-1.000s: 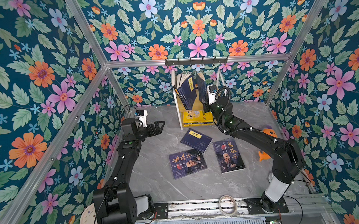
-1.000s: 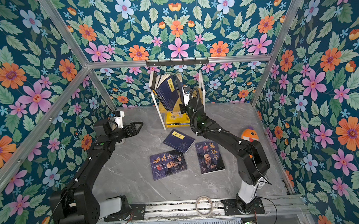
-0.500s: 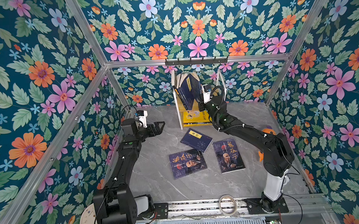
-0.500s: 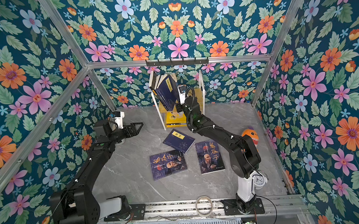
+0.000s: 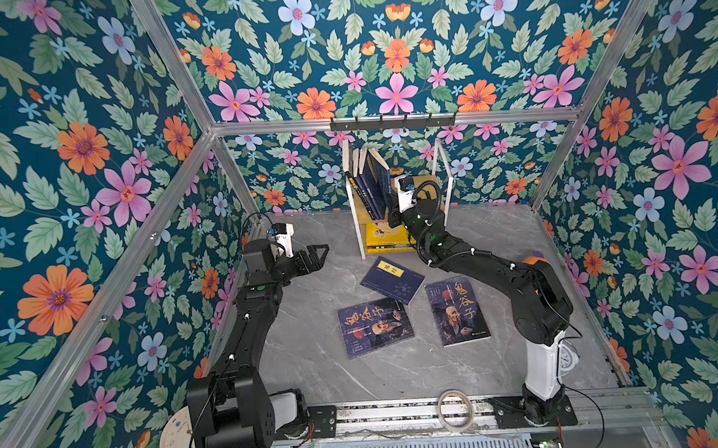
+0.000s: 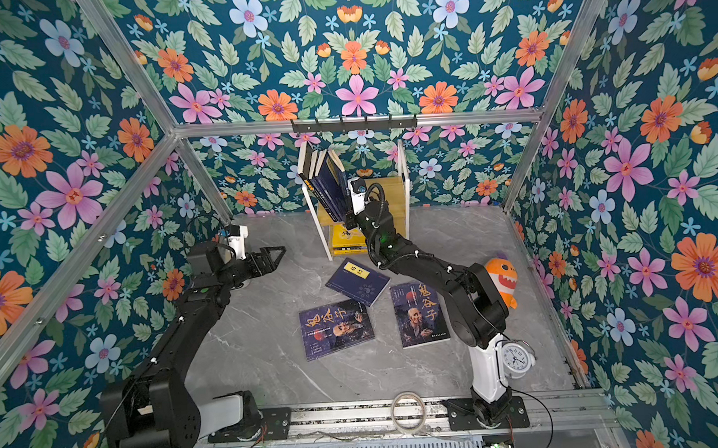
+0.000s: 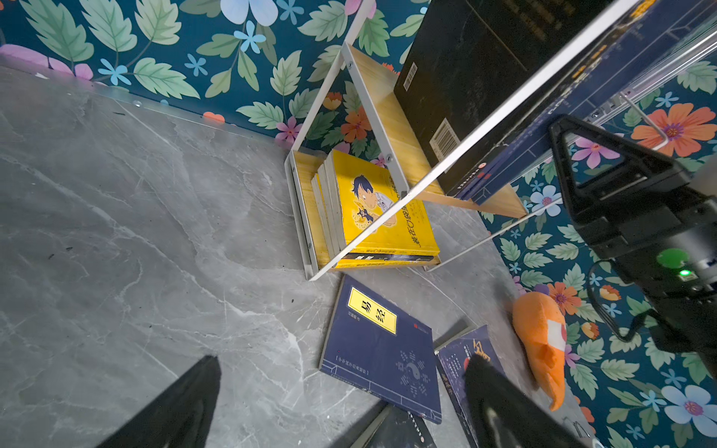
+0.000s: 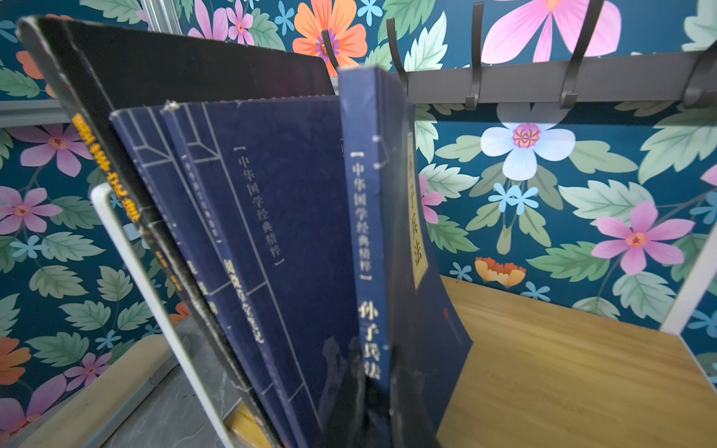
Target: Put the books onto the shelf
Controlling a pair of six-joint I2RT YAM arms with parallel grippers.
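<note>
1. Right gripper [image 8: 374, 380]: it is reached into the upper tier of the shelf [image 6: 393, 198]. Its fingers pinch the lower spine of a navy Sunzi paperback [image 8: 364, 232] (yellow cover label, seen edge-on).
2. The navy Sunzi paperback stands near upright, with its lower corner down at the wooden upper board [image 8: 562, 368]. Whether it touches the board cannot be told.
3. Just beside it on the same tier, further navy paperbacks [image 8: 279, 217] and a black book with yellow spine lettering [image 8: 128, 77] lean toward the white end frame.
4. Lower tier: a flat stack is topped by the yellow cartoon-boy book [image 7: 380, 209].
5. Left gripper [image 5: 319, 258]: its fingers are spread wide and hold nothing. It is raised over the grey marble tabletop [image 5: 313, 360], well apart from the shelf.
6. Three books lie flat on the tabletop in front of the shelf, in both top views:
   - a navy book with yellow label [image 5: 393, 279], nearest the shelf
   - an old-man portrait book on the left arm's side [image 5: 376, 326]
   - an old-man portrait book on the right arm's side [image 5: 457, 312]
7. An orange plush toy [image 6: 502, 277] sits just beside the right arm's elbow.
8. A black hook rail [image 5: 392, 121] runs above the shelf.
</note>
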